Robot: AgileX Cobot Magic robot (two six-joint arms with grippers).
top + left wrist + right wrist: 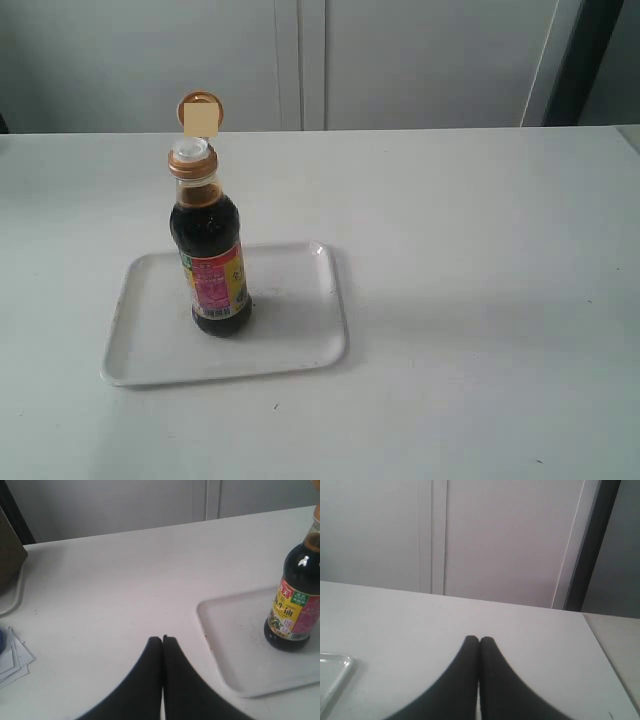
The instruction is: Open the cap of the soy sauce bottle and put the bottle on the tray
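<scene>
Soy sauce bottle (212,262), a small clear glass one filled with dark brown-black liquid and wearing a pink, yellow and green label, stands upright on the flat white rectangular plastic tray (290,345), its long axis vertical and its narrow neck pointing straight up. It sits toward the middle of the tray, nearer the front rim. The small copper-orange plastic flip-top cap (196,140) is open: its round hinged lid stands tipped back above the neck, and the white spout shows inside the collar.

The tray lies on a plain white table (480,300), with dark specks scattered on its surface near the bottle's base. Behind the table runs a pale panelled wall. In the left wrist view some white papers (12,657) lie at the table's edge beside another pale rimmed object, partly cut off. Nothing stands between the bottle and either arm.

The left gripper (162,639) hovers well above bare table, its black fingers pressed together and empty, with the bottle and tray well apart to one side. The right gripper (479,640) is likewise closed tight on nothing, over bare table, only a tray corner visible in its view.
</scene>
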